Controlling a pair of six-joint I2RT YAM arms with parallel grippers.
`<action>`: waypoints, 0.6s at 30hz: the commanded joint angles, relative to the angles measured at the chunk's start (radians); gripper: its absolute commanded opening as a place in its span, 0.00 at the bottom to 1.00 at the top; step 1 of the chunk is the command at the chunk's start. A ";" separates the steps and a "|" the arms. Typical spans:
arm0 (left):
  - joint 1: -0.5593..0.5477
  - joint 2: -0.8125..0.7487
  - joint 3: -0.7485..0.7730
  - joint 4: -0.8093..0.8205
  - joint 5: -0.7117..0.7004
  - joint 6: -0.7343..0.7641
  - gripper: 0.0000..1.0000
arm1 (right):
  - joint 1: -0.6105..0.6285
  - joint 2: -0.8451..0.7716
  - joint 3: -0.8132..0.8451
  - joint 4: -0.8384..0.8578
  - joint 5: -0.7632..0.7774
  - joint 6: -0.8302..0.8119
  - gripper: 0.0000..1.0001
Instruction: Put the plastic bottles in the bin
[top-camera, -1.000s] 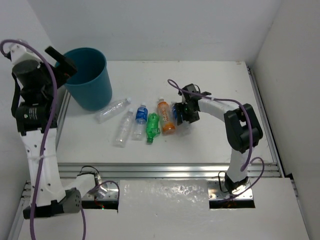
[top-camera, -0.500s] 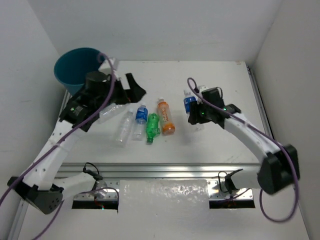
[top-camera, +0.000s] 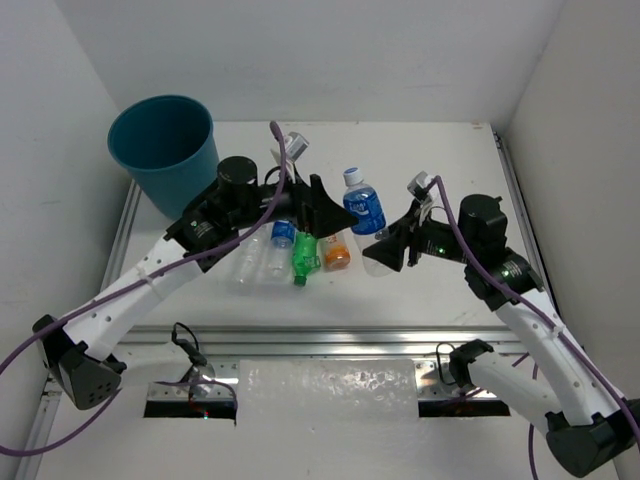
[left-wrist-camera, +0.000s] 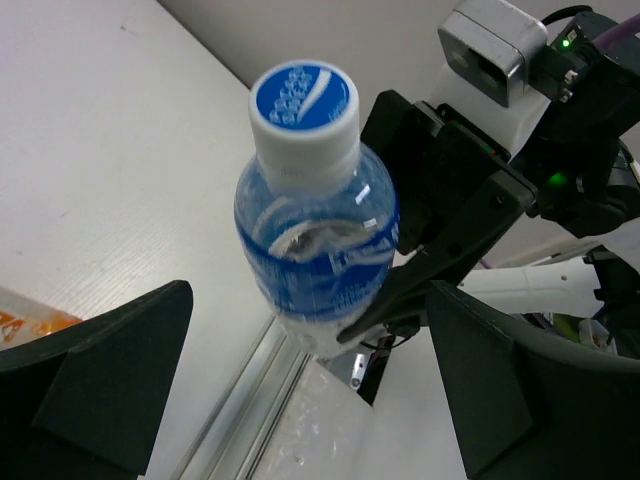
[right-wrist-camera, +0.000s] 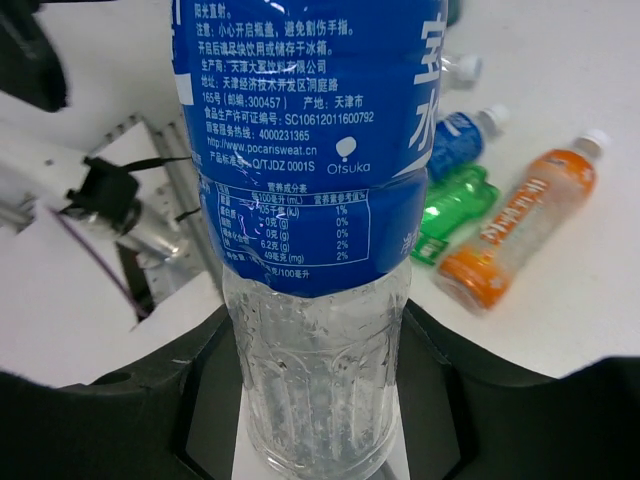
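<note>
White tabletop (top-camera: 440, 150), white walls (top-camera: 300, 60). Right gripper (top-camera: 385, 248) jaws clamp blue-labelled bottle (top-camera: 365, 214) near-upright, cap uppermost; left gripper (top-camera: 318, 205) jaws wide, empty.

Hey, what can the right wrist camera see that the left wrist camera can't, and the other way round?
Only the right wrist: the held bottle with its printed blue label close up, plus a green bottle and a second blue bottle lying on the table.
Only the left wrist: the bottle's blue-and-white cap from above, the right gripper seen from outside, and the left gripper's open fingers either side, not touching.
Both: the held bottle, clamped low in the right gripper.
</note>
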 joint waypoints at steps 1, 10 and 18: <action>-0.030 0.044 0.035 0.111 0.024 -0.017 1.00 | -0.001 -0.004 0.017 0.092 -0.182 0.030 0.23; -0.080 0.119 0.077 0.235 0.122 -0.059 0.29 | -0.001 0.004 0.044 0.115 -0.253 0.040 0.26; 0.140 0.101 0.408 -0.358 -0.609 -0.038 0.00 | -0.001 -0.090 0.052 -0.112 0.283 0.071 0.99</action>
